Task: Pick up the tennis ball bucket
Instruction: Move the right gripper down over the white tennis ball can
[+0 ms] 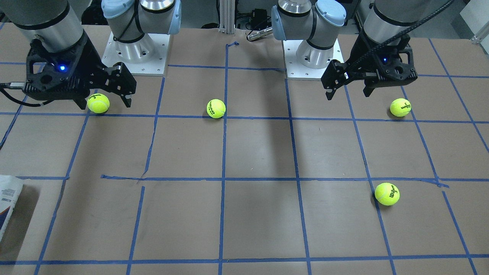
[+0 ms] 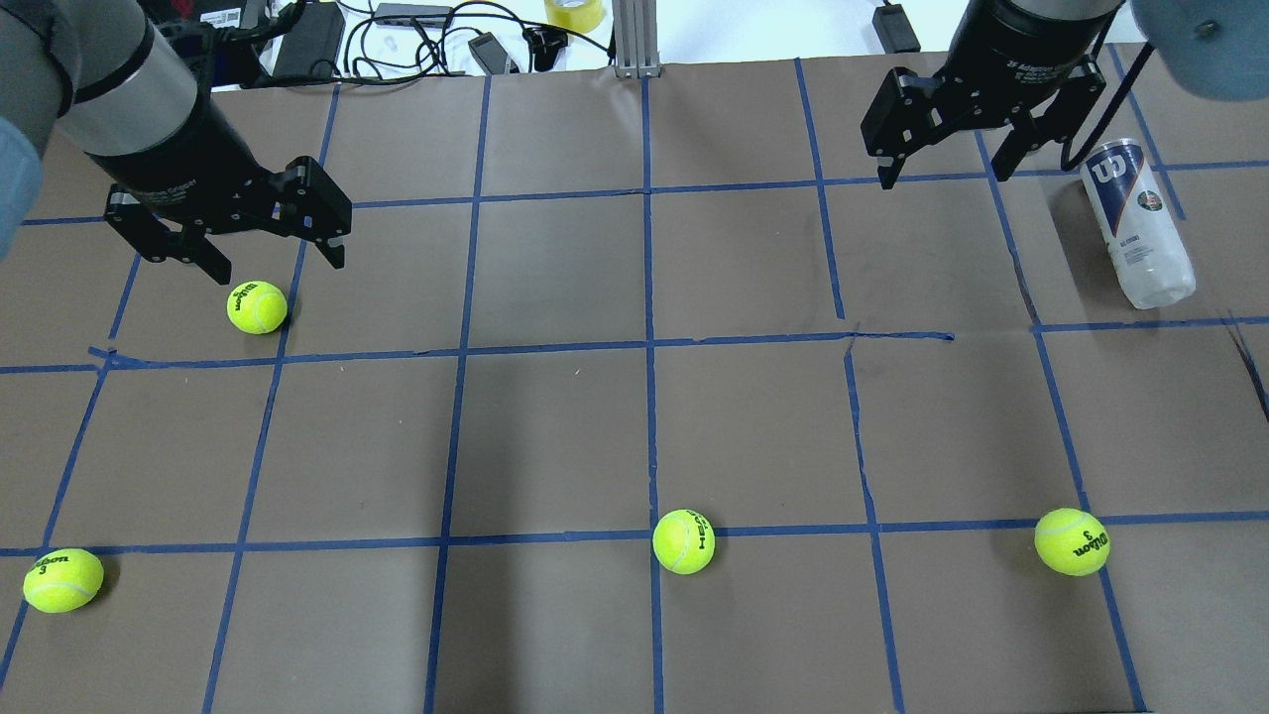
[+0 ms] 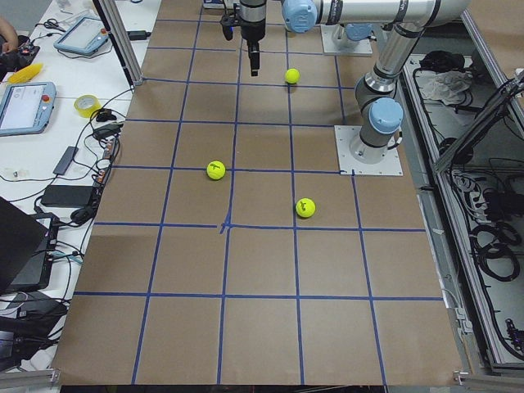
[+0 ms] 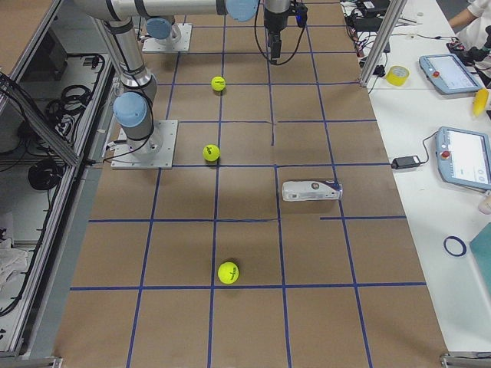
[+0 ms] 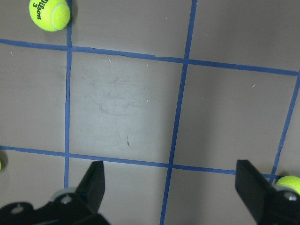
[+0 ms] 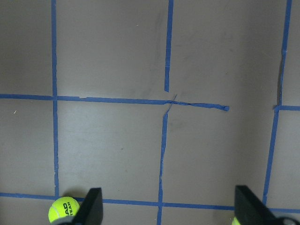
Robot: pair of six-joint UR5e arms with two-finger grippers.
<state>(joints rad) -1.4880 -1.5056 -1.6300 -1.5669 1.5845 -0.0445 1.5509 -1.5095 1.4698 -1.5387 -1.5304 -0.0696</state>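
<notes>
The tennis ball bucket [image 2: 1138, 223] is a clear can with a white and navy "W" label. It lies on its side at the far right of the table. It also shows in the exterior right view [image 4: 311, 190] and, cut off at the left edge, in the front-facing view [image 1: 7, 202]. My right gripper [image 2: 942, 175] hangs open and empty above the table, to the left of the can and apart from it. My left gripper [image 2: 278, 266] hangs open and empty over the far left. Neither wrist view shows the can.
Several yellow-green tennis balls lie on the brown, blue-taped table: one under the left gripper's area [image 2: 257, 307], one near left [image 2: 62, 580], one near centre [image 2: 684, 540], one near right [image 2: 1071, 540]. Cables and devices [image 2: 416, 30] lie past the far edge.
</notes>
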